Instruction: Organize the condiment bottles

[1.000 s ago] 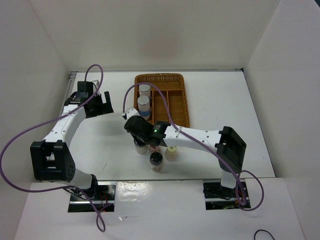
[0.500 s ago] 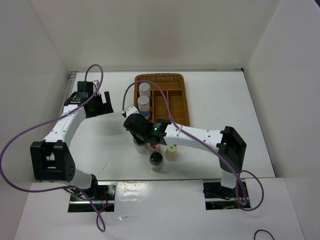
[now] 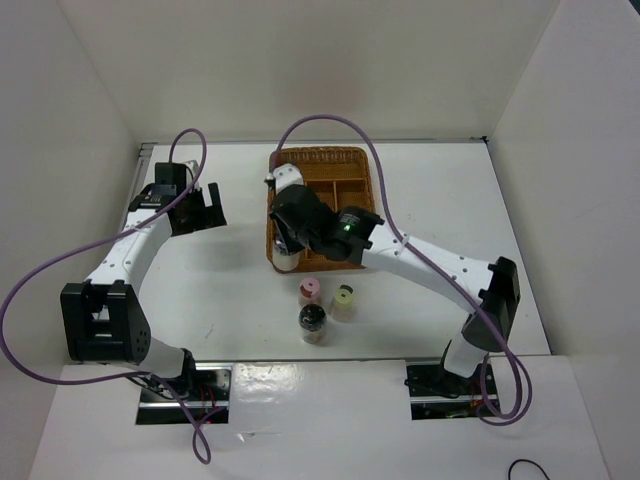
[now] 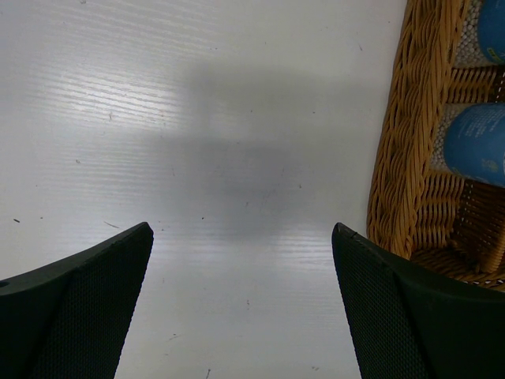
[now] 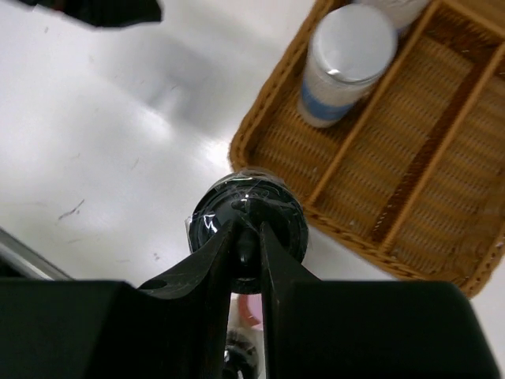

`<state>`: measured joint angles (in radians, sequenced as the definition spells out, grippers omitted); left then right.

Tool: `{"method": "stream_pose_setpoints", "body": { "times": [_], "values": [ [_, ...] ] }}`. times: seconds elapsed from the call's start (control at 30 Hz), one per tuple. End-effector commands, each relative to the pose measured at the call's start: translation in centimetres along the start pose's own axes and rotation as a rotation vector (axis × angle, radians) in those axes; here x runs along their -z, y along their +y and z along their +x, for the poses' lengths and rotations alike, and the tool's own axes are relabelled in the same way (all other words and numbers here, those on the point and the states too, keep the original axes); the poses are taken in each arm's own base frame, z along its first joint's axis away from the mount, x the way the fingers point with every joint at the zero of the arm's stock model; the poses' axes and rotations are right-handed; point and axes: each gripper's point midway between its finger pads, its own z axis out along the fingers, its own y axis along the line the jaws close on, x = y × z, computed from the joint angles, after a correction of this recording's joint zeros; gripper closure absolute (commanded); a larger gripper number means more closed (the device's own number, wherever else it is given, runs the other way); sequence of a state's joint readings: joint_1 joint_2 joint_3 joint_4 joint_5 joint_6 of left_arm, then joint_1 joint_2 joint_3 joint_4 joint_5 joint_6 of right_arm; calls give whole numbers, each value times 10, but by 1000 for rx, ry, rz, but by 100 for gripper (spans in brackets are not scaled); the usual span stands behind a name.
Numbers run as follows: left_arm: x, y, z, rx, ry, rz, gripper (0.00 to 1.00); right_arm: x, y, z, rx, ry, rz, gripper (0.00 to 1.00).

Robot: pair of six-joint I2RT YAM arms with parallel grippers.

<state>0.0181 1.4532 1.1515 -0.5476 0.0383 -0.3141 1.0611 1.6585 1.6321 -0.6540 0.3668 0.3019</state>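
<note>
Over the near-left corner of the wicker tray (image 5: 410,197) | right claw (image 5: 249,237) clenched on dark-capped shaker (image 5: 209,217), lifted just by the rim | left claw (image 4: 241,229) released above surface (image 4: 197,118) | risk: narrow cap pinch might slip, or shaker might catch the rim and topple against silver-lidded shaker (image 5: 347,63)

From above, the right arm (image 3: 420,262) covers the near left corner of the basket (image 3: 345,185), and the dark-capped bottle (image 3: 287,262) under it barely shows. The left wrist view's edge cuts off two blue-labelled bottles (image 4: 477,142). In the right wrist view, black fingers (image 5: 209,272) hide most of the pink-capped bottle (image 5: 247,312).
</note>
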Motion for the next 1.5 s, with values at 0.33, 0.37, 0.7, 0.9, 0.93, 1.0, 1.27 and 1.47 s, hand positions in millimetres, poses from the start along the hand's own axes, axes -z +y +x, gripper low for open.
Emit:
{"method": "stream_pose_setpoints", "body": {
  "times": [0.33, 0.37, 0.7, 0.9, 0.93, 1.0, 1.27, 1.47],
  "values": [
    [2, 0, -6, -15, -29, 8, 0, 18, -137, -49, -127, -112, 232, 100],
    [-1, 0, -4, -14, -19, 5, 0, 18, -144, -54, -126, -129, 242, 100],
    [-7, -3, -19, -15, -29, 8, 0, -31, -186, -80, -101, -133, 317, 100],
    [-17, -2, -19, -13, -7, 3, 0, -71, -191, -94, -85, -139, 335, 100],
    [-17, -2, -20, -13, -7, 3, 0, -75, -190, -95, -76, -137, 326, 100],
    [-15, -3, -21, -13, -7, 3, 0, -88, -197, -94, -85, -130, 325, 100],
    [-15, 0, -25, -15, -9, -3, 0, -110, -202, -106, -101, -155, 288, 100],
    [-19, -1, -25, -14, 2, 4, 0, -132, -198, -100, -97, -136, 259, 100]
  ]
}}
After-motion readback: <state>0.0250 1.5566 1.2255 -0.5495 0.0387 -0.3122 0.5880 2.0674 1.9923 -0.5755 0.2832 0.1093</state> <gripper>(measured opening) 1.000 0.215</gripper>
